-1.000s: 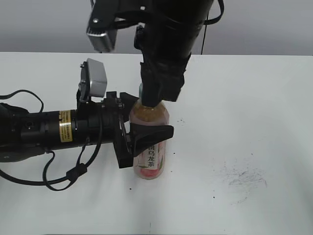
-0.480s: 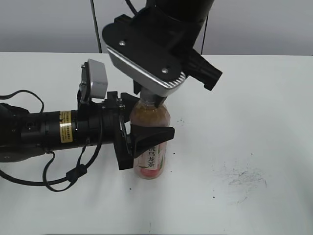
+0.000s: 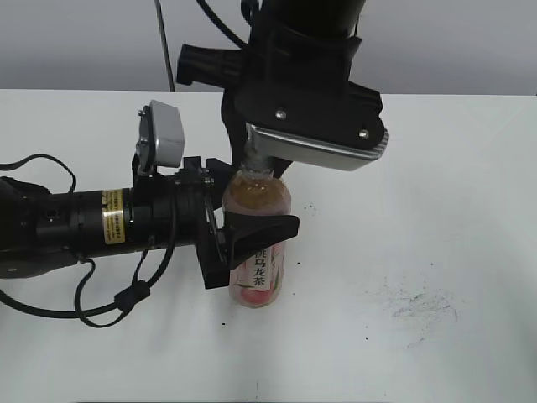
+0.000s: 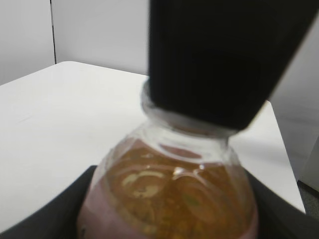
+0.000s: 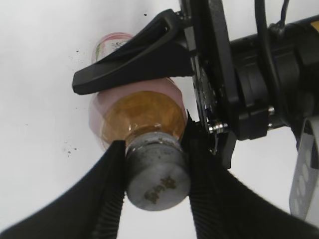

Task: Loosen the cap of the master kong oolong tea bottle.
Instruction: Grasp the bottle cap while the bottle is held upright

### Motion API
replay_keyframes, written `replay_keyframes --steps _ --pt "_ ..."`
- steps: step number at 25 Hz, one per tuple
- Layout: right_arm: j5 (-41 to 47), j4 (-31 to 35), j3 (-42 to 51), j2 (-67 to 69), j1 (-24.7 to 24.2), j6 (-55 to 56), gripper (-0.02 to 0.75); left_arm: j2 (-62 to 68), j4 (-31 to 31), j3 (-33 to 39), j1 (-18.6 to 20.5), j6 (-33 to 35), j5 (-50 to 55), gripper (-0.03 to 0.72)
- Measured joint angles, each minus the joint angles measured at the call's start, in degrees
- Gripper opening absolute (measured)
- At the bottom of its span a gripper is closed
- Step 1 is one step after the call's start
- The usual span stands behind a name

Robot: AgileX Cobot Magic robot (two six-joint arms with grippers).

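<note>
The master kong oolong tea bottle [image 3: 258, 270] stands upright on the white table, pale amber tea above a pink label. My left gripper [image 3: 257, 201] reaches in from the left and is shut on the bottle's body, its black fingers [image 3: 262, 228] on either side just under the shoulder. My right gripper [image 5: 158, 175] comes down from above and is shut on the grey ribbed cap [image 5: 159, 180], a ribbed pad [image 5: 107, 199] pressed against each side. In the left wrist view the bottle's shoulder [image 4: 169, 196] fills the bottom, and a black finger [image 4: 219, 59] of the right gripper hides the cap.
The left arm [image 3: 75, 227] lies low across the table's left side with looped cables. The right arm's wrist camera housing [image 3: 319, 143] hangs over the bottle. Dark scuff marks [image 3: 415, 304] show on the table [image 3: 453, 185] at the right.
The right wrist has turned about the bottle's upright axis, its camera housing swinging from the left round to the right. The bottle and the left gripper have stayed in place.
</note>
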Motion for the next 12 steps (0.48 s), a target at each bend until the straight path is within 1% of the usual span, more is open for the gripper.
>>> replay_keyframes --steps 3,8,10,12 --pt "-0.1 -0.1 0.0 0.0 0.0 -2.6 0.282 0.0 -0.1 0.0 0.0 -0.1 0.1 0.448" --pt "-0.2 -0.5 0.0 0.0 0.0 -2.8 0.282 0.0 -0.2 0.0 0.0 -0.2 0.1 0.448" --pt "-0.2 -0.6 0.0 0.0 0.0 -0.5 0.283 0.0 -0.2 0.0 0.0 -0.2 0.1 0.448" --pt "-0.3 -0.6 0.0 0.0 0.0 4.7 0.292 0.0 -0.2 0.0 0.0 -0.2 0.1 0.448"
